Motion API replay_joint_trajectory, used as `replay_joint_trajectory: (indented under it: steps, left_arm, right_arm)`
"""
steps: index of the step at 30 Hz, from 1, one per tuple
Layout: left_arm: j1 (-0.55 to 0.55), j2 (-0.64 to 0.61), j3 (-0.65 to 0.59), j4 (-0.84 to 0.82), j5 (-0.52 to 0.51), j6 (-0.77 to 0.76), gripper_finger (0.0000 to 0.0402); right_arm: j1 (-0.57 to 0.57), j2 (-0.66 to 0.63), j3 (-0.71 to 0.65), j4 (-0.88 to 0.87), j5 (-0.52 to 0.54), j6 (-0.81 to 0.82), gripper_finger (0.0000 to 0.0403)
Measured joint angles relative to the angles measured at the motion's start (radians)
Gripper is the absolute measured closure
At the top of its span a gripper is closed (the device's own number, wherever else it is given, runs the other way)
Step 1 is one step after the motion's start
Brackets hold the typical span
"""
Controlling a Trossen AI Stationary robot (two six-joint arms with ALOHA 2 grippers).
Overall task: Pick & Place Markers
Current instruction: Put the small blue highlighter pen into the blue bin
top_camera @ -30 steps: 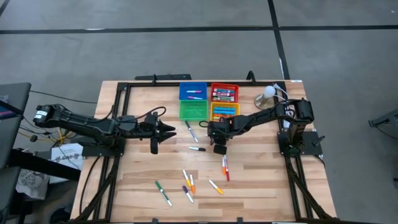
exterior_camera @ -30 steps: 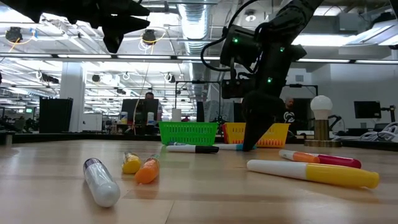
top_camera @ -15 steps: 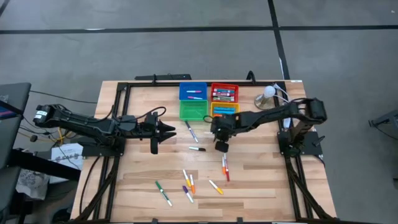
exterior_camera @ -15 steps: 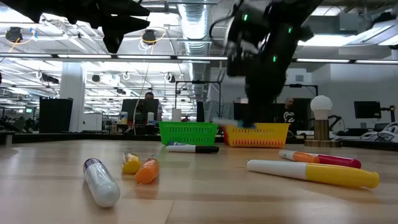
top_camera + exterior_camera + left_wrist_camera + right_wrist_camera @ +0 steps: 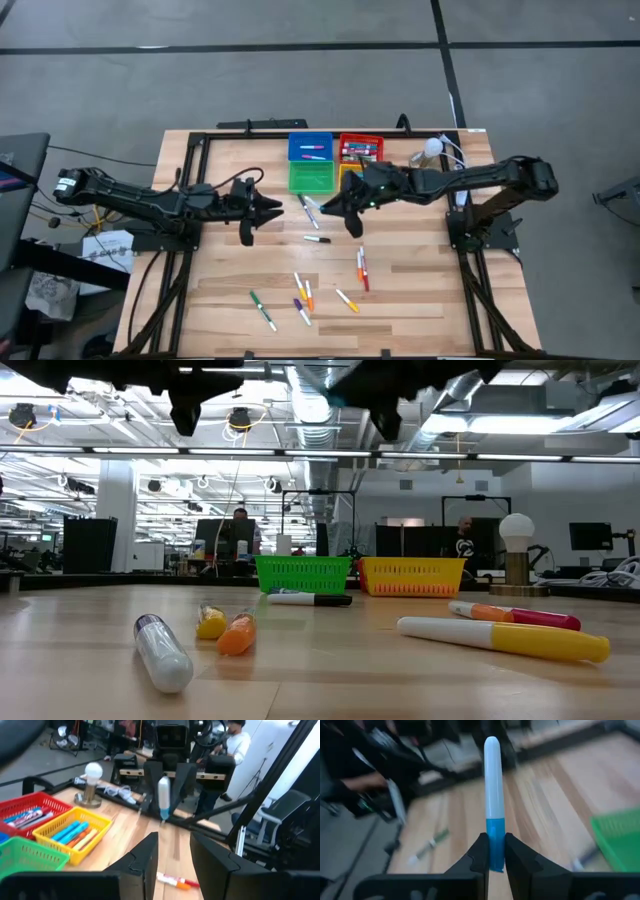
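The right gripper's (image 5: pixel 493 854) fingers pinched a blue-capped marker (image 5: pixel 492 795) by its cap end, the white barrel sticking far out past them. That gripper (image 5: pixel 349 212) hung above the counter (image 5: pixel 420 285) beside the green bin (image 5: pixel 311 177). The left gripper's (image 5: pixel 173 851) fingers stood slightly apart, holding nothing, above the counter's left part. With so short a grip, the marker could pivot or slip out during a quick swing toward the bins.

Four bins, blue (image 5: pixel 310 146), red (image 5: pixel 361 148), green (image 5: pixel 311 177) and yellow (image 5: pixel 413 575), sat grouped on the wooden desk (image 5: pixel 420 270) beside a lamp (image 5: pixel 431 152).
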State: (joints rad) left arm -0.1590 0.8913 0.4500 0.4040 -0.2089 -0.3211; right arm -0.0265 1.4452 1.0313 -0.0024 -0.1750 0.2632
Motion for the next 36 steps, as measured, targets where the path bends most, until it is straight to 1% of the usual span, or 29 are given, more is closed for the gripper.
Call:
replay_joint_trajectory:
  steps: [4,11,13,16,21,27,30,36]
  left_arm:
    - [0.0,0.0,0.0,0.041,0.0,0.002,0.0289]
    - [0.005,0.0,0.0,0.106,0.001,0.002,0.0289]
    - [0.006,0.009,0.0,0.145,0.0,0.003,0.0289]
    - [0.006,0.038,0.001,0.212,0.001,0.029,0.0289]
    - [0.006,0.109,0.0,0.265,0.0,0.029,0.0289]
    - [0.006,0.188,0.0,0.369,0.001,0.029,0.0289]
    - [0.009,0.204,0.0,0.385,0.001,0.029,0.0285]
    - [0.026,0.204,0.0,0.404,0.0,0.029,0.0252]
  right_arm:
    - [0.0,0.0,0.0,0.145,-0.01,0.001,0.0372]
    - [0.001,0.001,0.0,0.266,-0.009,0.005,0.0373]
    - [0.001,0.02,0.002,0.308,-0.009,0.029,0.0375]
    - [0.007,0.055,0.001,0.362,-0.011,0.058,0.0373]
    - [0.021,0.106,0.002,0.445,-0.013,0.089,0.0375]
    - [0.025,0.115,0.002,0.458,-0.009,0.103,0.0374]
    - [0.026,0.115,0.002,0.461,-0.009,0.103,0.0373]
    - [0.026,0.115,0.002,0.453,-0.009,0.097,0.0382]
